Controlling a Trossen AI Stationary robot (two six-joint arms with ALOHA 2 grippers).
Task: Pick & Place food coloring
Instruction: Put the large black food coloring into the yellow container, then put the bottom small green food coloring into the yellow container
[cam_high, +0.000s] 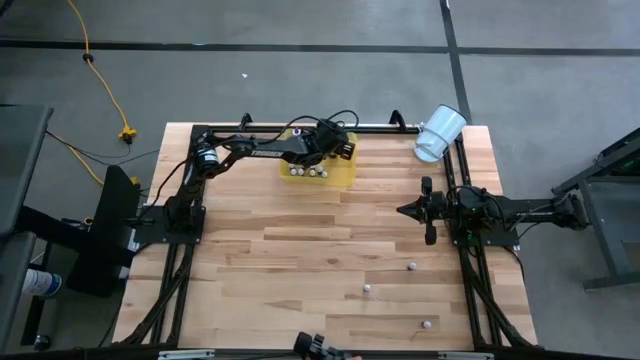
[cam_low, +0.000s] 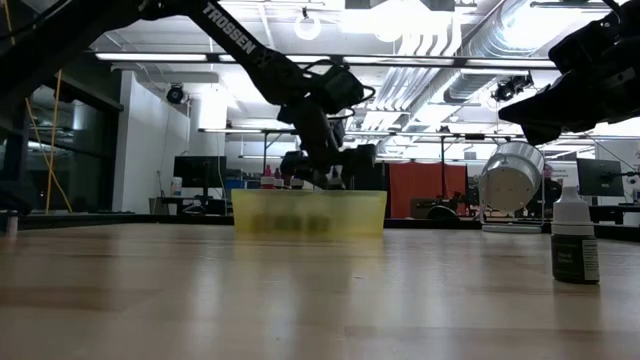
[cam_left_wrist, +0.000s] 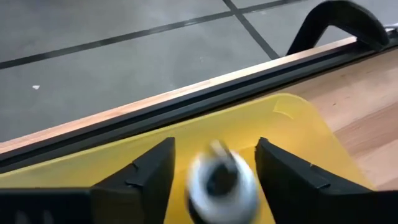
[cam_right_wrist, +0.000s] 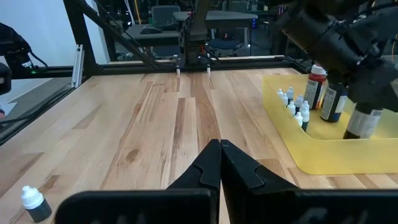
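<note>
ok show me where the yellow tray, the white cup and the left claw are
yellow tray (cam_high: 343, 176): high view, on its bare right-hand rim.
white cup (cam_high: 441, 132): high view, on the side wall of the cup, which lies tipped over.
left claw (cam_left_wrist: 214, 163): left wrist view, midway between its fingertips, at the blurred bottle cap.

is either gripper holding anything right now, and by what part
The left gripper, above the yellow tray, has a small bottle between its fingers; grip point and contact unclear. The right gripper holds nothing.

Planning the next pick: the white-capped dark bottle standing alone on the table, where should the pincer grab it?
Take the bottle by its dark body, just below the white cap, coming from straight above. It stands upright with bare table around it, and the body is wider than the cap.
</note>
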